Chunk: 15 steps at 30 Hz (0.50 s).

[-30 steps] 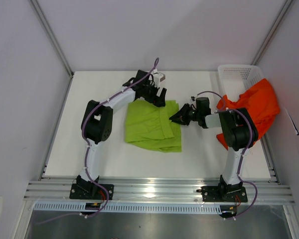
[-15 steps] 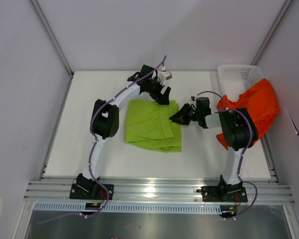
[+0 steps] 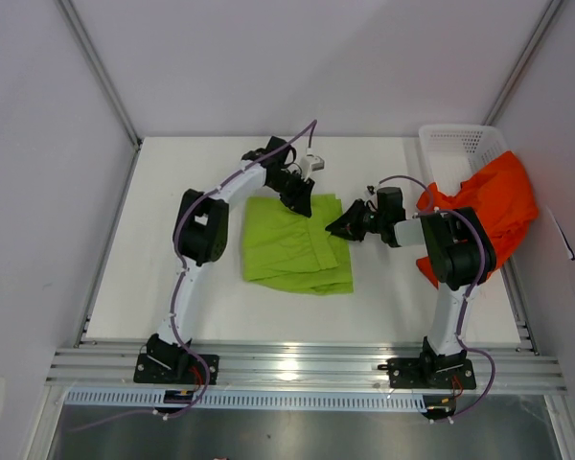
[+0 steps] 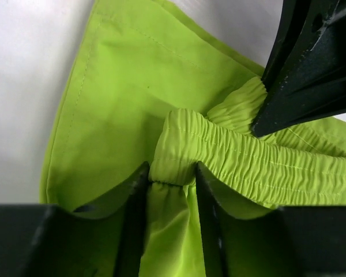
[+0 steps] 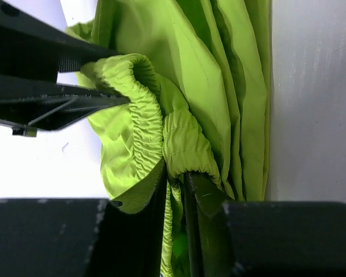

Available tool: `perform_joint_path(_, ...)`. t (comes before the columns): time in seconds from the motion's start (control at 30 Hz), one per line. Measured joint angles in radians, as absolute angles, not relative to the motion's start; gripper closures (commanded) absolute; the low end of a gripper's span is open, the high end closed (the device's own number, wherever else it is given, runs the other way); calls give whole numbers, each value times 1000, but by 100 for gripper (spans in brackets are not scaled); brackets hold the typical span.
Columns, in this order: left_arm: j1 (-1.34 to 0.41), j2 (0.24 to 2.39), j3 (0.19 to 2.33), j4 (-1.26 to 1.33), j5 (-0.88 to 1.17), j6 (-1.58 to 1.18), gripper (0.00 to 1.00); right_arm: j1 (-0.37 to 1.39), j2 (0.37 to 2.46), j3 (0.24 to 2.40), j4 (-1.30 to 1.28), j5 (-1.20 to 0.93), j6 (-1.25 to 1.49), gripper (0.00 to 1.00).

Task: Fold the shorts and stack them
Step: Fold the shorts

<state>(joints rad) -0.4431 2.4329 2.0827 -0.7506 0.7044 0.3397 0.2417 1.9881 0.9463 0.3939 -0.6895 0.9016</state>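
Green shorts (image 3: 295, 254) lie partly folded on the tabletop (image 3: 172, 287) at the centre of the overhead view, while the orange-red shorts (image 3: 498, 196) are draped over the white basket (image 3: 457, 144) at the right edge. What has changed in the last second is the left gripper (image 3: 302, 199). It hovered over the upper edge of the green cloth, swung briefly toward the upper right, and has now come down onto the garment's upper right corner. Its wrist view shows the fingers closed most of the way on a bunched fold of the elastic waistband (image 4: 248, 161), with cloth filling the narrow gap between them. The right gripper (image 3: 337, 227) has not moved. It sits at the right edge of the green shorts, fingers nearly together, pinching another hump of the same waistband just beside the left one. The cloth's outline has shifted slightly toward the lower right. We judge that both grips are now set, so the next fold can begin. The two arms should travel together, since a tug apart could pull the elastic free. Folding the orange-red pair and stacking are yet to come.
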Motion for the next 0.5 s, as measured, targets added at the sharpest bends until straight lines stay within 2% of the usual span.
perform_joint_path(0.1, -434, 2421, 2060, -748, 733, 340, 81, 242, 1988, 946, 394, -689, 902, 82)
perform_joint_path(0.13, -431, 2415, 2051, -746, 742, 340, 97, 242, 1988, 946, 394, -689, 901, 83)
perform_joint_path(0.17, -429, 2407, 2041, -743, 752, 339, 100, 242, 1988, 946, 393, -688, 901, 84)
perform_joint_path(0.5, -429, 2356, 2028, -759, 870, 368, 100, 247, 1988, 959, 362, -672, 855, 95)
